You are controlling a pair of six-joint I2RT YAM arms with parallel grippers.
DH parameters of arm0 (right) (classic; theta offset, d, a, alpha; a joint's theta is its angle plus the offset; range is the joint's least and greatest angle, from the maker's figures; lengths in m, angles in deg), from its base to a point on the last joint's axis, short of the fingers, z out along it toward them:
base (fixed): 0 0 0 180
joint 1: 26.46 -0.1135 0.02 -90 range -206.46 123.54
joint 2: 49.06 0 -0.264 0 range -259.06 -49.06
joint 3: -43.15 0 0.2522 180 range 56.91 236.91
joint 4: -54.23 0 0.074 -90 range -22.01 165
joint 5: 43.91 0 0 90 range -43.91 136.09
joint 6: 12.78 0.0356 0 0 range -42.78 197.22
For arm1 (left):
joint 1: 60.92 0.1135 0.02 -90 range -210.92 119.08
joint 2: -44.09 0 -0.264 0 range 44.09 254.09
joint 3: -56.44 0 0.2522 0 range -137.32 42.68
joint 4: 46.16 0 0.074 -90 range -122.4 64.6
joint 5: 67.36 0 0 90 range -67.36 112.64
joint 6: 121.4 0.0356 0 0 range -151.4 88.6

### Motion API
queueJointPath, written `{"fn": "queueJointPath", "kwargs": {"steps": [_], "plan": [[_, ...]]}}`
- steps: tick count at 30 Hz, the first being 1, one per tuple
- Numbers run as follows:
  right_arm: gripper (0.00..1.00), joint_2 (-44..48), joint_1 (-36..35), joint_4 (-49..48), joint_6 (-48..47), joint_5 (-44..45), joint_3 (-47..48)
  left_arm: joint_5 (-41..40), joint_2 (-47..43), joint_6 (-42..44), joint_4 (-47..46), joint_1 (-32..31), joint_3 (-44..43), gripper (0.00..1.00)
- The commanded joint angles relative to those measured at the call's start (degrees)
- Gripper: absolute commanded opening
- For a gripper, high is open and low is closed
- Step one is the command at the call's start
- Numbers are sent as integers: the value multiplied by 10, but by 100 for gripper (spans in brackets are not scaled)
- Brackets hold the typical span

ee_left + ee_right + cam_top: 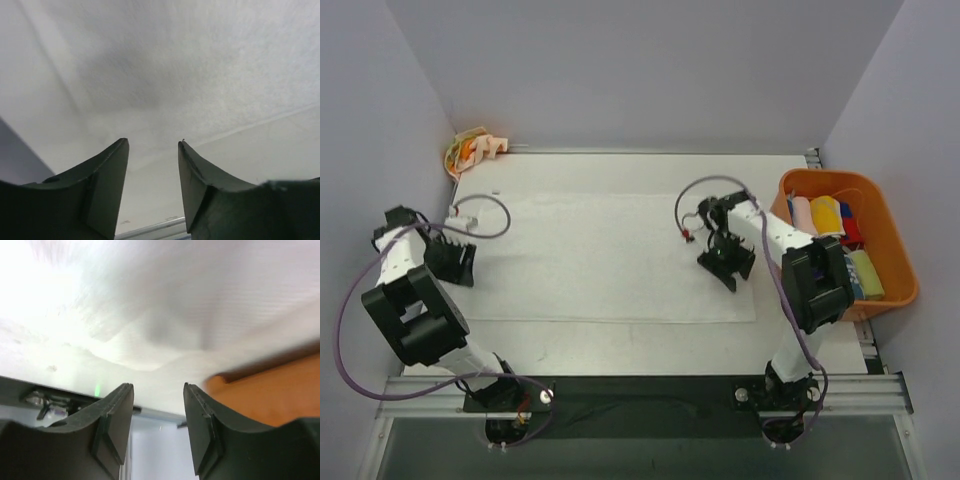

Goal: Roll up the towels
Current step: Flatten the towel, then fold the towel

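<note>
White towel [200,300] (blurred; washed out)

The white towel [610,255] is matt cloth with a fine, slightly grainy weave (clearest from the left wrist). The orange bin [905,265] is smooth plastic with a faint sheen, and the rolled towels [825,214] inside look soft and matt. The left gripper [153,145] has fingers [105,190] of dark, matt, smooth plastic. The near rail [620,384] is bare metal.

The large towel [610,260] is plain white; bin [900,258] orange; corner towel [472,150] cream, seemingly orange-blotched.
</note>
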Motion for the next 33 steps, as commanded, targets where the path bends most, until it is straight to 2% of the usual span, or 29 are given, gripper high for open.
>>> {"fn": "queueJointPath", "kwargs": {"steps": [1, 3, 4, 5, 10, 11, 13, 17, 21, 25, 33], "plan": [[47, 33, 52, 45, 5, -37, 150, 142, -5, -25, 44, -10, -148, 63], [48, -3, 70, 46, 11, -40, 252, 190, 20, -45, 37, -19, -201, 70], [48, -17, 87, 46, 16, -40, 291, 196, 33, -84, 27, -24, -242, 72], [48, -55, 94, 46, 20, -41, 325, 195, 58, -111, -15, -37, -264, 73], [45, -185, 119, 45, 41, -5, 550, 162, 144, -232, -146, -73, -359, 71], [41, -221, 122, 45, 36, -1, 578, 161, 170, -243, -156, -76, -385, 70], [39, -258, 126, 32, 22, 9, 618, 176, 194, -257, -169, -86, -413, 68], [35, -294, 133, -25, -3, 53, 620, 191, 226, -275, -182, -94, -424, 66], [33, -327, 148, -74, -9, 69, 625, 178, 215, -275, -213, -97, -363, 66], [33, -354, 154, -95, -13, 82, 628, 161, 209, -268, -243, -98, -338, 66], [40, -393, 158, -129, 11, 67, 629, 161, 250, -294, -249, -98, -374, 66]]}}
